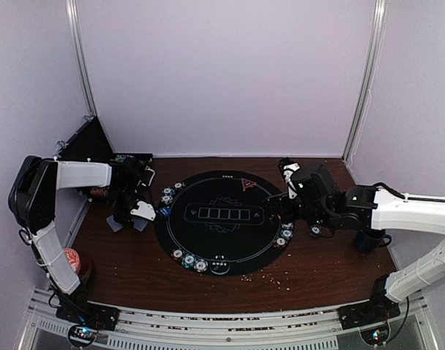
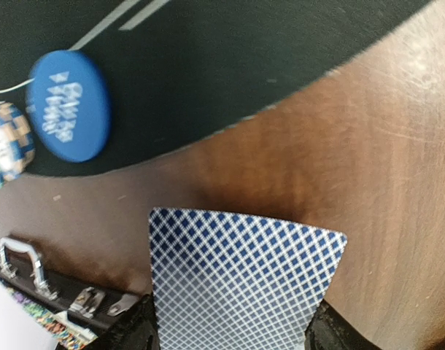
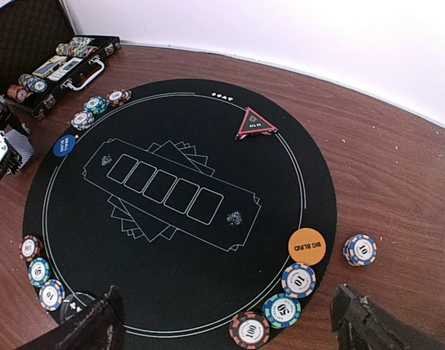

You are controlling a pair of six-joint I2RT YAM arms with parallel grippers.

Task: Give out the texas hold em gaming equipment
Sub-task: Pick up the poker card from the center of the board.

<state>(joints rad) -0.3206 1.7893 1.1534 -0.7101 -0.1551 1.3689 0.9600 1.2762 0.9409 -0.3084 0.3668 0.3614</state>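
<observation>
Left gripper (image 2: 233, 335) clamps one playing card (image 2: 244, 277); right gripper (image 3: 233, 332) gapes wide; one blue button (image 2: 68, 106), one orange button (image 3: 306, 246), one red triangle marker (image 3: 254, 124)

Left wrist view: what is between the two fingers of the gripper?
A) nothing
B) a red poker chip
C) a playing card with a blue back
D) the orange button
C: a blue-backed playing card spans the gap between the fingers of the left gripper, over the wooden table.
</observation>
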